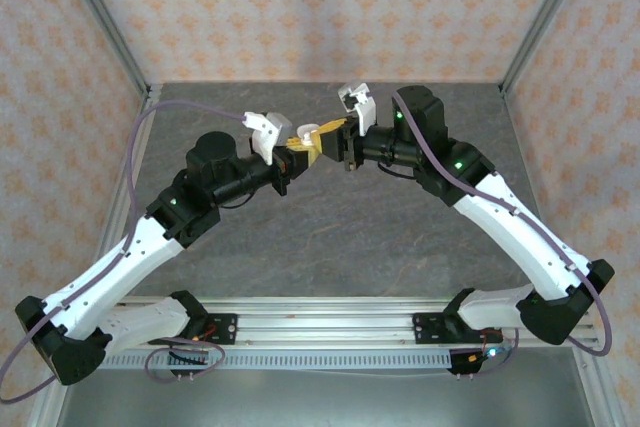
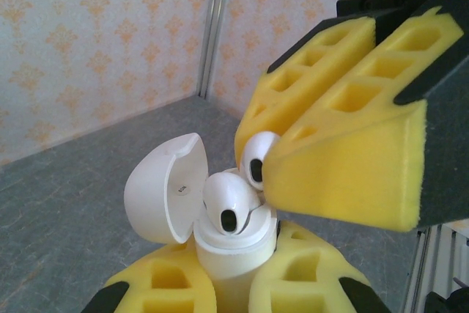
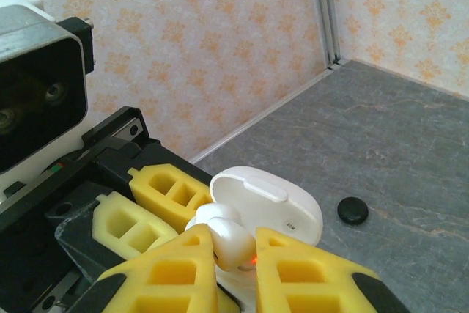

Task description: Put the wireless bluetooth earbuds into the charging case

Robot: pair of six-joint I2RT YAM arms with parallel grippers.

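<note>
- Overhead, both arms reach inward and meet in the air above the worktop (image 1: 330, 237), nearer its far edge and about midway between its left and right edges
- From above, the left end effector (image 1: 303, 149) and the right end effector (image 1: 328, 133) point tip to tip, with the white charging case (image 1: 310, 131) showing as a small pale shape between them
- Left wrist view: the left end effector's yellow foam fingers (image 2: 165, 284) are clamped narrow on the case body, holding it upright, with the lid (image 2: 161, 188) swung open to the left
- One white seated earbud (image 2: 229, 207) rests in the case's open top, tilted slightly
- Just above it, the gripped earbud (image 2: 256, 159) is pinched between the right end effector's yellow fingers, touching or almost touching the seated one; I cannot tell which
- Right wrist view: the right end effector's jaws stand narrow on the gripped earbud, directly over the case, where a small orange-red light glows
- A small round black puck (image 3: 353, 211) lies flat on the worktop beyond the open lid, well apart from the case
</note>
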